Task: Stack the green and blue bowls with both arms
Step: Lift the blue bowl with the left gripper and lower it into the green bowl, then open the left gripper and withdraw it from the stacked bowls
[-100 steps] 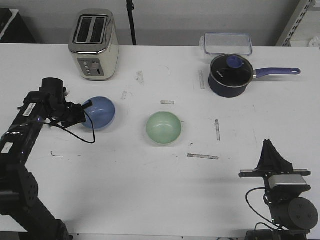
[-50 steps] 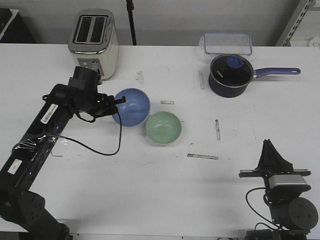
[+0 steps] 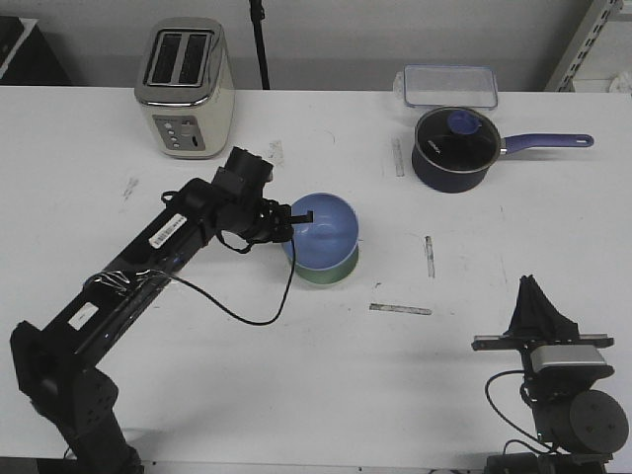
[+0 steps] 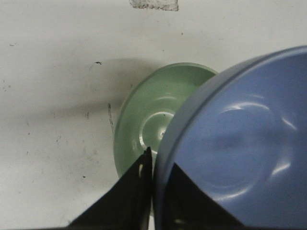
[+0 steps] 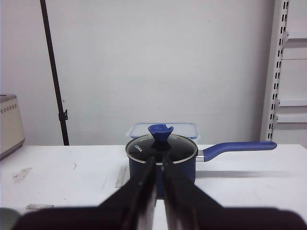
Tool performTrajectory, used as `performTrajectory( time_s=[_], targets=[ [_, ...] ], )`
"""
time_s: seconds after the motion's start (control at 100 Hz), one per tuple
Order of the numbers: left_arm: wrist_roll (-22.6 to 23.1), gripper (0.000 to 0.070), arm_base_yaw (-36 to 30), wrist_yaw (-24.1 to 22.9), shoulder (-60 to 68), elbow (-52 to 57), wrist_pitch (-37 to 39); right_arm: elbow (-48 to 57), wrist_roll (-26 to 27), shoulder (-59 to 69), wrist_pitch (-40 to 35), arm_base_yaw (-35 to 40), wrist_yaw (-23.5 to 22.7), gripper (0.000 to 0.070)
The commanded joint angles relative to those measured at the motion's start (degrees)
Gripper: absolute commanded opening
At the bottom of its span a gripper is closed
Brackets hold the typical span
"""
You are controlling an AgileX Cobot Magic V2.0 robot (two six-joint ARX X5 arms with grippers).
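Observation:
My left gripper (image 3: 296,219) is shut on the near-left rim of the blue bowl (image 3: 326,230) and holds it over the green bowl (image 3: 331,273), which sits on the table in the middle. In the front view only the green bowl's lower edge shows beneath the blue one. In the left wrist view the blue bowl (image 4: 240,143) covers the right part of the green bowl (image 4: 144,124), and my gripper (image 4: 157,165) pinches its rim, one finger inside, one outside. My right gripper (image 3: 534,288) rests empty at the front right, jaws nearly together (image 5: 159,167).
A cream toaster (image 3: 186,87) stands at the back left. A dark navy saucepan (image 3: 454,146) with lid and long handle stands at the back right, with a clear lidded box (image 3: 449,85) behind it. Tape marks dot the white table (image 3: 296,375).
My left arm has carried the blue bowl to the right, from the table's left side to over the green bowl. The right arm has not moved.

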Motion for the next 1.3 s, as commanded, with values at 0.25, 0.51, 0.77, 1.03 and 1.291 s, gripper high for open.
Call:
performTrajectory(
  time_s=[0.25,0.51,0.77,1.03,1.291],
  targets=[
    [-2.5,0.0001,-1.7,-1.3,6.2,1.4,1.0,0.1,0.5,0.0,0.6,0.0,0.0,0.0014],
    [-2.4,0.0053,-1.7,-1.3,8.2,1.4,0.8,0.1,0.5,0.0,0.6,0.0,0.0,0.0014],
    [-2.3,0.021,-1.8,-1.2,8.2,1.4,1.2,0.1,0.5,0.0,0.6,0.0,0.0,0.0014],
    [-2.3,0.021,-1.7,-1.3,4.0,1.4,1.3,0.1,0.5,0.0,0.6,0.0,0.0,0.0014],
    [-2.3,0.021,-1.7,-1.2,-1.1,1.4,1.0,0.1,0.5,0.0,0.6,0.0,0.0,0.0014]
  ],
)
